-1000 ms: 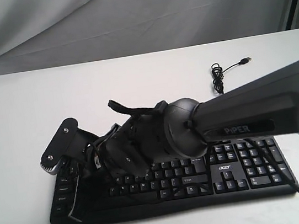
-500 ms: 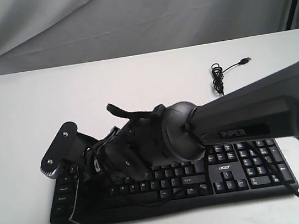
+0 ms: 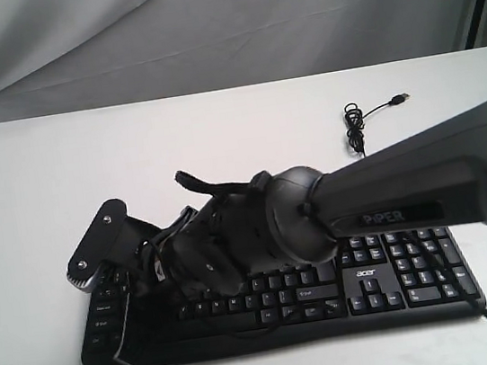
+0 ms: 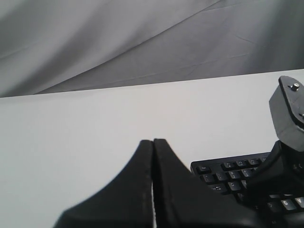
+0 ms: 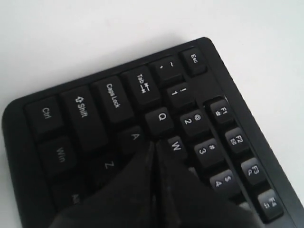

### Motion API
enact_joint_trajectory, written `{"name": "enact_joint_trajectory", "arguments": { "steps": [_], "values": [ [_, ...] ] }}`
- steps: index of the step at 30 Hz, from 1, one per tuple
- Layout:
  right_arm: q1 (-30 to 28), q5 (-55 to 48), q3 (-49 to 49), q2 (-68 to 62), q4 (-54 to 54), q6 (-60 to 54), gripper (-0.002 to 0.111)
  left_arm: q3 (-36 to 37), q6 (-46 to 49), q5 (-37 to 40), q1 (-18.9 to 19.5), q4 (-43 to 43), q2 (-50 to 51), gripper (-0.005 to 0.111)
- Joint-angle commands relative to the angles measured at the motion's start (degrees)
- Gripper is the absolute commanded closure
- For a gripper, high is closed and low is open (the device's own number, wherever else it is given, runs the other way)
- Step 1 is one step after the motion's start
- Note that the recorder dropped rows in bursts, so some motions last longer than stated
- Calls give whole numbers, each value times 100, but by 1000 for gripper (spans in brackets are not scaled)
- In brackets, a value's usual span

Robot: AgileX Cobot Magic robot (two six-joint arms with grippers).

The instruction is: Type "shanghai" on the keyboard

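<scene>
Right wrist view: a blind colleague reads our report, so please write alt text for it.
The shut right gripper points its tips at the spot where the Q, W and A keys meet, near the Esc corner of a black keyboard on a white table.

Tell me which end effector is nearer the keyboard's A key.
Right. The right end effector, shut, has its tip right beside the A key. The left end effector, also shut, is off the keyboard, over the table.
</scene>
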State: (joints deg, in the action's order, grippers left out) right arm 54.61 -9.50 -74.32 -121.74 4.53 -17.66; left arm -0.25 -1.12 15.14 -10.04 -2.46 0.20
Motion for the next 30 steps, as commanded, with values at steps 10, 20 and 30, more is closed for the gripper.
{"name": "enact_joint_trajectory", "arguments": {
  "steps": [10,20,30],
  "values": [
    [-488,950,1806,1224,248,168,108,25,-16,-16,-20,-4,-20,107],
    [-535,950,1846,1119,263,158,108,25,-16,-16,-20,-4,-20,107],
    [-524,1031,1846,938,263,149,108,25,-16,-16,-20,-4,-20,107]
  ]
}}
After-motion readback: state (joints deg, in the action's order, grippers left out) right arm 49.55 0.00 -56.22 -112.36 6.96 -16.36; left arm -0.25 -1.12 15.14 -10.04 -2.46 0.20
